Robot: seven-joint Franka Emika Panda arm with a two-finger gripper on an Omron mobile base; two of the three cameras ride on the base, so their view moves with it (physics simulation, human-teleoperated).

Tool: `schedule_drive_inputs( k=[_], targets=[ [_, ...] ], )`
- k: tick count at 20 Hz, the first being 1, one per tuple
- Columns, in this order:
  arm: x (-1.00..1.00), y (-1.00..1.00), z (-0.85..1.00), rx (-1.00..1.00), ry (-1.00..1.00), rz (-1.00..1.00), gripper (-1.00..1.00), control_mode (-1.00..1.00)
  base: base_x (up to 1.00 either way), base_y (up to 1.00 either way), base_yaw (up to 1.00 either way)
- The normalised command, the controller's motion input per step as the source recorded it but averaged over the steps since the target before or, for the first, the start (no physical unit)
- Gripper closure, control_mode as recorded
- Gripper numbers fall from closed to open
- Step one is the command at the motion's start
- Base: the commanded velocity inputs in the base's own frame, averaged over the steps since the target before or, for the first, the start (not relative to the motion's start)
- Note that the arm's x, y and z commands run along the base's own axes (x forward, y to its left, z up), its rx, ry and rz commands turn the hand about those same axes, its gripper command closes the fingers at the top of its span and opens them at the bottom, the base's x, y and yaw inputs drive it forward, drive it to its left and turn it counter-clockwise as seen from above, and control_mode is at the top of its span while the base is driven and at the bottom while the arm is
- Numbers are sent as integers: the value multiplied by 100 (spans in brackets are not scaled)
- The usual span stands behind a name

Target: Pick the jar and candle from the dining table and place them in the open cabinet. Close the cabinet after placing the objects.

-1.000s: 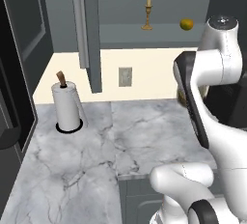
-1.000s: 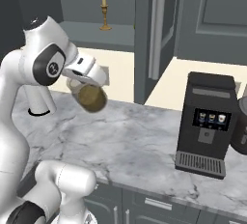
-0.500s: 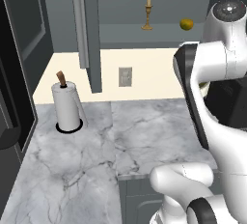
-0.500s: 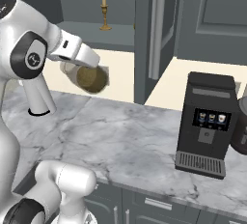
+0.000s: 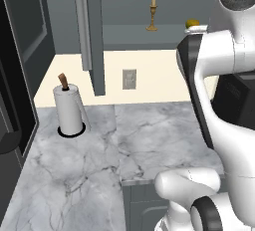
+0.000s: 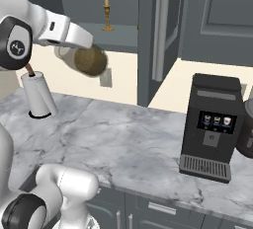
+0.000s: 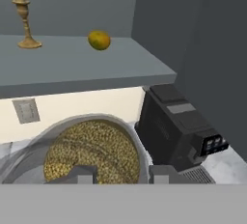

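Jar [image 6: 88,60] tilted, pinched in gripper [image 7: 118,174] above counter edge; candle [image 5: 152,13] at 11 o'clock on cabinet [image 7: 72,68] shelf, fingertips half-hidden.

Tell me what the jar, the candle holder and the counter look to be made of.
Jar: clear glass, apparently; the olive-brown fill shows through its wall.
Candle holder: probably brass, going by its golden colour; the stick above it is pale yellow, likely wax.
Counter: grey-white with dark veins, so it looks like polished marble, though it may be an imitation.
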Motion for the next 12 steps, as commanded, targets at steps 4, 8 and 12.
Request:
schedule_drive_inputs(
  k=[4, 8, 12],
  targets=[
    [5, 8, 26, -3, 0, 0, 100, -100, 0, 0, 0],
    [13, 0, 20, 0, -4, 0, 100, -100, 0, 0, 0],
    [20, 0, 20, 0, -12, 0, 100, -100, 0, 0, 0]
  ],
)
